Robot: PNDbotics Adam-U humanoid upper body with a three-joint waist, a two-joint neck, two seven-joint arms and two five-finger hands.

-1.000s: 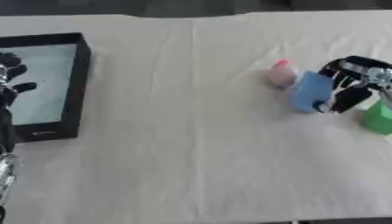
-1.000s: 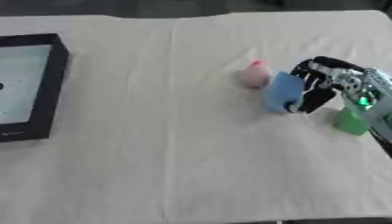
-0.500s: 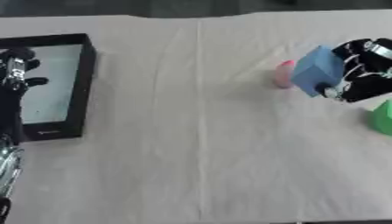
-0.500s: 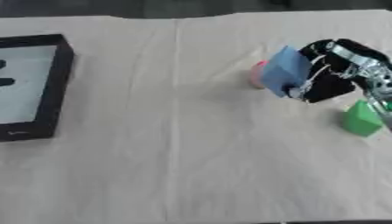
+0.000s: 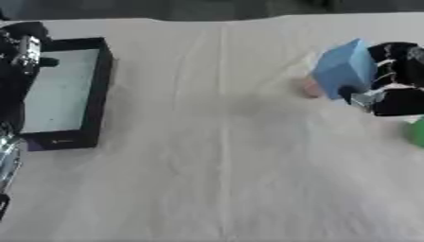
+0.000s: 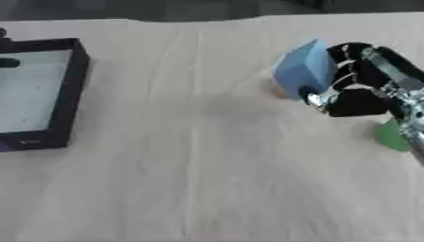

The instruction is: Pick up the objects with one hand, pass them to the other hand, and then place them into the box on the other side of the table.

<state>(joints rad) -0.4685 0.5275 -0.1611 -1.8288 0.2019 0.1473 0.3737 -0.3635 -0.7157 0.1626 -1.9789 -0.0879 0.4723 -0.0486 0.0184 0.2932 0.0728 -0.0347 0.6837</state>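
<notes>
Your right hand (image 6: 352,90) has its fingers (image 6: 346,51) curled around the blue block (image 6: 303,70), holding it above the counter (image 6: 207,165) at the right. Your left hand (image 5: 23,47) hangs by the black box (image 5: 98,94) at far left; I cannot tell its fingers' state.

Blue block (image 6: 303,68) tilted, clasped in right hand (image 6: 354,90).
</notes>
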